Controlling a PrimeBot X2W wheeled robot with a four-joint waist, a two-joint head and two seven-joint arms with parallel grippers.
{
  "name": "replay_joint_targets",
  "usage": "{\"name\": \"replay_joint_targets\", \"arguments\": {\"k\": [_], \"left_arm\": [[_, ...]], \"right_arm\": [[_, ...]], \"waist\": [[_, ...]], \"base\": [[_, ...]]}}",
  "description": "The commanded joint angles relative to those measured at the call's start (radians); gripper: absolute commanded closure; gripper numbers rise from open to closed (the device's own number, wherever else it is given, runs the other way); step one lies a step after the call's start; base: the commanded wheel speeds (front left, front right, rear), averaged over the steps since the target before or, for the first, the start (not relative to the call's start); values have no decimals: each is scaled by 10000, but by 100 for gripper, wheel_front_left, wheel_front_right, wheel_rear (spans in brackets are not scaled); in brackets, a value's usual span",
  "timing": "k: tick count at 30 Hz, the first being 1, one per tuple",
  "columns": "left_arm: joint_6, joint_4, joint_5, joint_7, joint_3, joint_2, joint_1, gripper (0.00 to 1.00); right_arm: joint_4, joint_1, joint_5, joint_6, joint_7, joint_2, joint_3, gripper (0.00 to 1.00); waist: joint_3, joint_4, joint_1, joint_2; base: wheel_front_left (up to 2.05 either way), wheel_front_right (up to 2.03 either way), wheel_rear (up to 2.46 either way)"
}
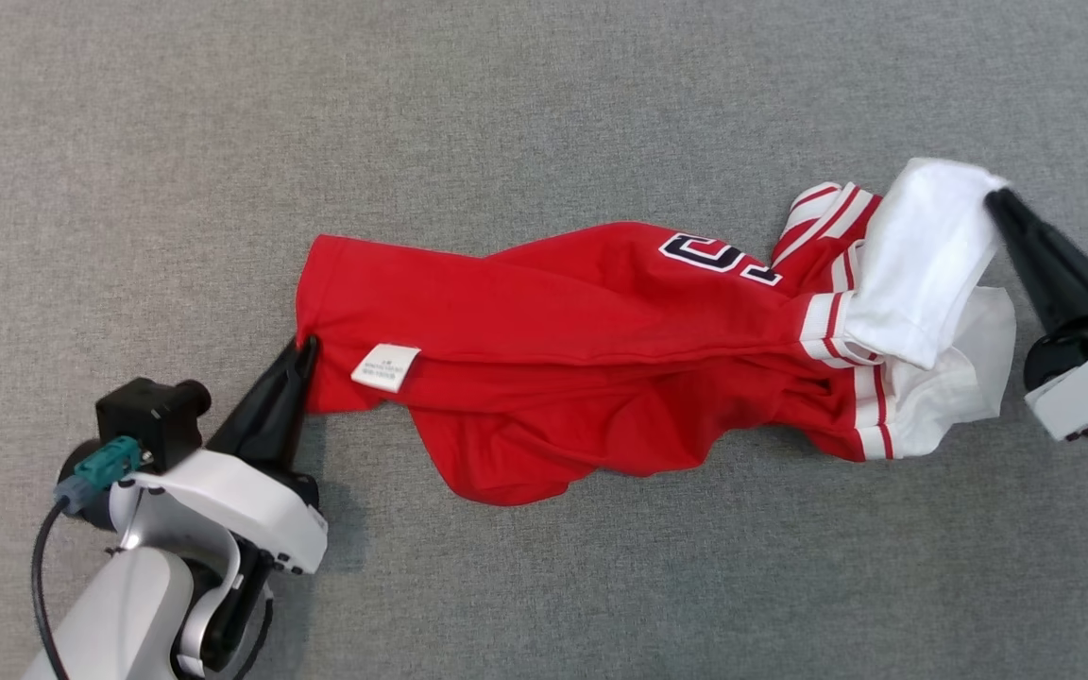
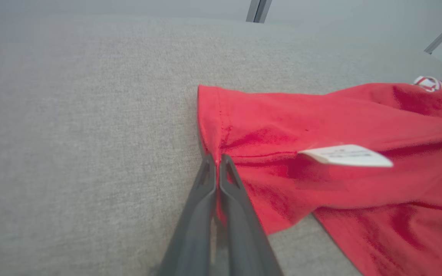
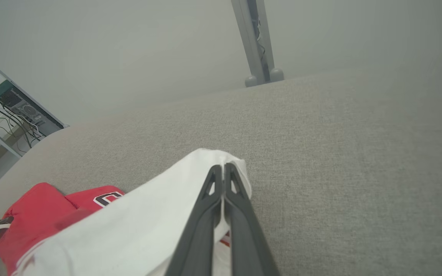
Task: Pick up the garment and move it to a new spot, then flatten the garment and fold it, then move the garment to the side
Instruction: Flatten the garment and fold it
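Observation:
The garment (image 1: 582, 321) is a red jersey with white sleeves and red-and-white stripes, lying crumpled and stretched left to right on the grey fabric surface (image 1: 506, 104). A white label (image 1: 385, 366) sticks out near its left end. My left gripper (image 1: 303, 351) is shut on the red hem corner at that end; the left wrist view shows its fingers (image 2: 205, 191) pinching the red garment (image 2: 320, 126). My right gripper (image 1: 995, 196) is shut on the tip of a white sleeve (image 1: 926, 250) at the right end; the right wrist view shows the gripper (image 3: 224, 167) clamped on the white cloth (image 3: 155, 214).
Grey fabric stretches open on all sides of the garment. In the right wrist view a grey metal post (image 3: 257, 42) stands past the far edge, and a shelf with cables (image 3: 10, 111) sits off to the left.

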Motion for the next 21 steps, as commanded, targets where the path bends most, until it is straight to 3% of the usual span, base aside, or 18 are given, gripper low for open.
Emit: {"name": "replay_joint_targets", "arguments": {"k": [1, 11, 16, 21], "left_arm": [[19, -164, 102, -187, 106, 65, -262, 100], [386, -2692, 563, -938, 778, 565, -812, 100], [689, -4185, 844, -636, 1218, 1017, -1398, 100], [798, -4814, 955, -327, 1473, 1275, -2004, 100]], "right_arm": [[-151, -158, -37, 0, -333, -182, -34, 100], [-1655, -415, -782, 0, -2114, -354, -743, 100], [-2508, -667, -1164, 0, -2251, 326, -1958, 100], [-3022, -1113, -1547, 0, -1884, 825, -2622, 100]], "waist": [[-35, -9, 0, 0], [-631, -82, 0, 0], [-1209, -185, 0, 0], [-1687, -275, 0, 0]], "base": [[0, 0, 0], [0, 0, 0], [0, 0, 0], [0, 0, 0]]}}
